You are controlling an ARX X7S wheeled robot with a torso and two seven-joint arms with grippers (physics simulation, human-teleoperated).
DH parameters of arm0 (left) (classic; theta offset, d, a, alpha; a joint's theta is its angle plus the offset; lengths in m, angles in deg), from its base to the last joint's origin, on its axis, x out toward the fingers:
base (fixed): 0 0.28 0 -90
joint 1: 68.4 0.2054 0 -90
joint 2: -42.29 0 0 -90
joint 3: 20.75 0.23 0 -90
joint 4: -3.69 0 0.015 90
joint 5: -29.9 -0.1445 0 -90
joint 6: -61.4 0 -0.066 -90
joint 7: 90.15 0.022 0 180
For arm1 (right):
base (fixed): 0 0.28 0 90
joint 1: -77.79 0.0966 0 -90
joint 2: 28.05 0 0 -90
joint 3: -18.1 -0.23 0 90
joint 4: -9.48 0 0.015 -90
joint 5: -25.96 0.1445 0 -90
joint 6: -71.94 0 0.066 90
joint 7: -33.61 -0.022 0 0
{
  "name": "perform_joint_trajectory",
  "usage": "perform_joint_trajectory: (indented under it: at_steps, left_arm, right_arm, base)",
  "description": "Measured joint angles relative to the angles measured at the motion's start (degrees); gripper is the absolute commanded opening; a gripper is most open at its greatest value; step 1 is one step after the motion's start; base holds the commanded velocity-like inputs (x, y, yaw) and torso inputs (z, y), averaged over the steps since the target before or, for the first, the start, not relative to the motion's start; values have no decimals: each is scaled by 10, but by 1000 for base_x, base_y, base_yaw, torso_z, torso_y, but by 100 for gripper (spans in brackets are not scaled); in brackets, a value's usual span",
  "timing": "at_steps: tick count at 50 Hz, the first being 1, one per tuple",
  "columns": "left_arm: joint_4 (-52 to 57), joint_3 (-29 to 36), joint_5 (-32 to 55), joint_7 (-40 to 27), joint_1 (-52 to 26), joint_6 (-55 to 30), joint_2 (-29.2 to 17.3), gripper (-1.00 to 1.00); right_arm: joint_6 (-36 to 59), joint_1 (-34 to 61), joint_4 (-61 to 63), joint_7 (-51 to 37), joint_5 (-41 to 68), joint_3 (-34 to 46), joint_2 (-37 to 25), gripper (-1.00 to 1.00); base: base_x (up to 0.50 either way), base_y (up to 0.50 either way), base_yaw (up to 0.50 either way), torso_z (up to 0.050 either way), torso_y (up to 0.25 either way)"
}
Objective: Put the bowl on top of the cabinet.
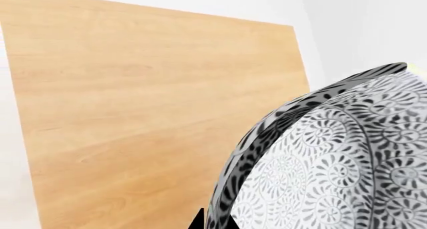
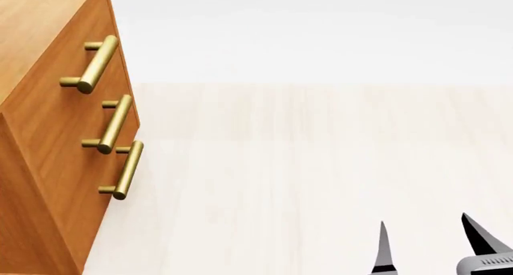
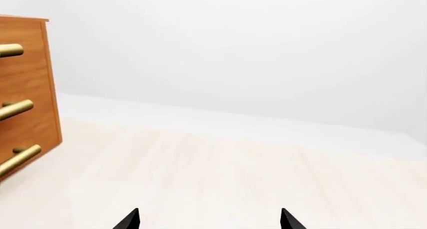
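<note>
- Count: one bowl [image 1: 333, 159], one cabinet [image 2: 48, 137], three brass handles [image 2: 95, 63] on its front, two grippers.
- Bowl shows only in the left wrist view: very close to the camera, tilted, rim edge-on, patterned outside facing the lens. It sits over the cabinet's flat wood panel [image 1: 147, 119], which fills most of that view; contact with the wood cannot be told.
- Left gripper [image 1: 212, 221]: only dark finger tips show either side of the bowl's rim at the frame edge. It looks clamped on the rim, but the pinch itself is hidden.
- Right gripper [image 2: 429, 245]: both fingers spread wide apart, nothing between them, over the pale floor [image 2: 321, 179] at the head view's lower right.
- Edges: the panel's far edge and one corner show against the white wall [image 1: 360, 24]; bowl reaches past the panel's right edge.
- Room: pale floor in front of the handles, well apart from the right gripper.
</note>
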Motion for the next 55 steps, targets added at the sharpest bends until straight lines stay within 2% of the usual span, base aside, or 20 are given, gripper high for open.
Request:
perform_joint_trajectory:
  at_steps: [2, 3, 35, 55]
  left_arm:
    - [-3, 0, -1, 1, 0, 2, -1, -100]
    - [-4, 0, -2, 2, 0, 3, -1, 100]
    - [47, 2, -5, 8, 11, -23, 10, 100]
    - [178, 44, -17, 0, -2, -114, 46, 100]
  right_arm:
    - [0, -1, 0, 0, 0, 0, 0, 100]
    - [0, -1, 0, 0, 0, 0, 0, 100]
    - [-2, -3, -7, 3, 0, -2, 5, 100]
    - [0, -1, -4, 3, -1, -3, 6, 100]
  base:
    - [0, 0, 0, 0, 5]
    - [0, 0, 0, 0, 0]
    - [0, 0, 0, 0, 0]
    - [0, 0, 0, 0, 0]
